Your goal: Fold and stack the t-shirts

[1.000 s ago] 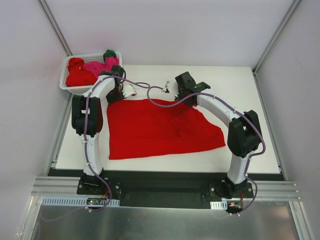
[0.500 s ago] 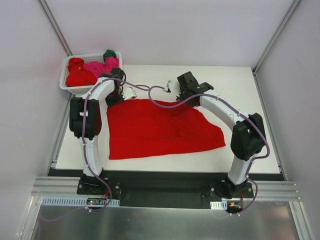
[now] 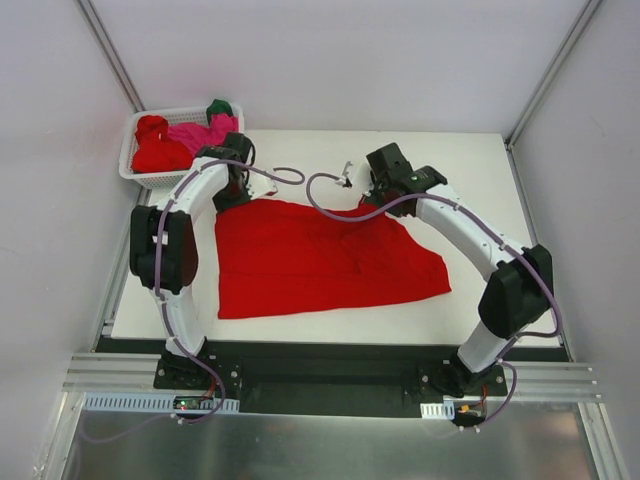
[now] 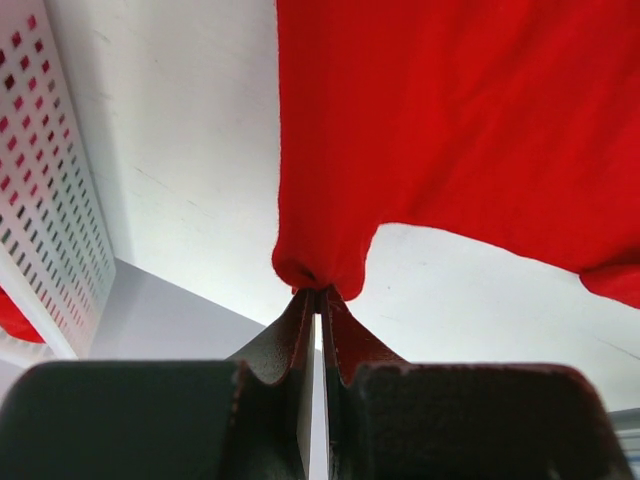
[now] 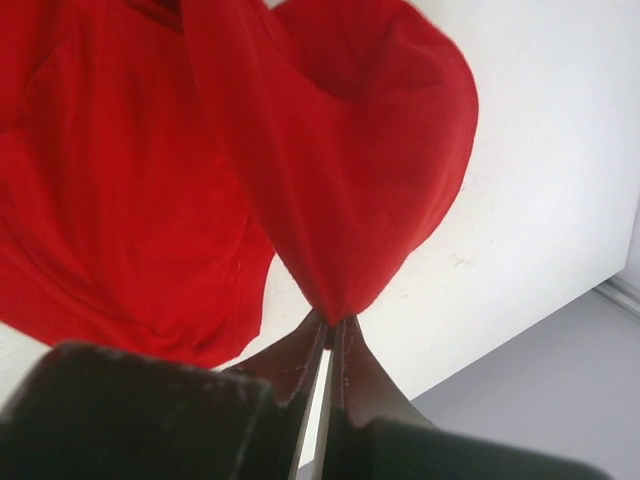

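Top cam gives the whole layout: one red t-shirt (image 3: pixel 320 258) lies spread on the white table (image 3: pixel 480 180) between the 2 arms, near hem toward the bases, far edge up at both wrists. Same view shows the white lattice basket (image 3: pixel 150 181) at the table's far-left corner, holding a bunched red shirt (image 3: pixel 158 150), a pink shirt (image 3: pixel 200 133) and a bit of dark green shirt (image 3: pixel 220 107) at its far rim. From up there the fingertips sit hidden under the wrist housings, so the grip can't be read

Wrist cams fill that in. Left gripper (image 4: pixel 318 292): jaws pinched together on a small bunched corner of the red cloth, fabric fanning out beyond the tips, and the perforated basket wall is close by at that view's left edge. Right gripper (image 5: pixel 332 322): jaws likewise clamped on a fold of the same shirt, which swells into a rounded lobe past the tips, w/ the rest of the cloth lying off to the left and bare tabletop to the right

Shirt itself: bright red, plain, mostly flat w/ shallow creases across the middle. Left edge fairly straight; right side runs out to a point toward the right arm; far edge gathered at the 2 pinched spots
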### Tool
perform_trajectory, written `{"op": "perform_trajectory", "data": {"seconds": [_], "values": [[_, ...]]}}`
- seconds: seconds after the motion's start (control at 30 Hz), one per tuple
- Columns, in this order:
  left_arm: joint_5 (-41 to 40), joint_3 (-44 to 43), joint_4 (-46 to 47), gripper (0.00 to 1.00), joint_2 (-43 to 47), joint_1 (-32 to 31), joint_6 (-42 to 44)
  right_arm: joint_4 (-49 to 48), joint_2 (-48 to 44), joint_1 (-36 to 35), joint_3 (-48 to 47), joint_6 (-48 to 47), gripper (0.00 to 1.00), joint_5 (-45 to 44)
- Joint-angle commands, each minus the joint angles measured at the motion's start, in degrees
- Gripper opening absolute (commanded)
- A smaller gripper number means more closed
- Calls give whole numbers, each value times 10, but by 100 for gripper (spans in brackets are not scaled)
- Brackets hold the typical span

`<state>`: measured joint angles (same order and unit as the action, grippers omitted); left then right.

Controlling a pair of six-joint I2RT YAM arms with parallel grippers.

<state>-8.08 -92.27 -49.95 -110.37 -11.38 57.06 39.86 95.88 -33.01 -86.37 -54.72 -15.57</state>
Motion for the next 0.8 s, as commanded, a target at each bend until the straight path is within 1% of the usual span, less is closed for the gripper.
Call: {"op": "perform_trajectory", "data": {"seconds": [0.0,0.27,0.6,0.77], "values": [[-20,23,-23,0,44,-9,-14,60,-42,12,-1,-4,1,10],[-20,67,-41,0,93,-29,-32,81,-89,25,37,-31,1,15],[-19,98,-84,0,144,-76,-81,109,-119,27,67,-22,1,34],[-24,103,-101,0,156,-85,-99,125,-134,27,81,-20,1,41]]}}
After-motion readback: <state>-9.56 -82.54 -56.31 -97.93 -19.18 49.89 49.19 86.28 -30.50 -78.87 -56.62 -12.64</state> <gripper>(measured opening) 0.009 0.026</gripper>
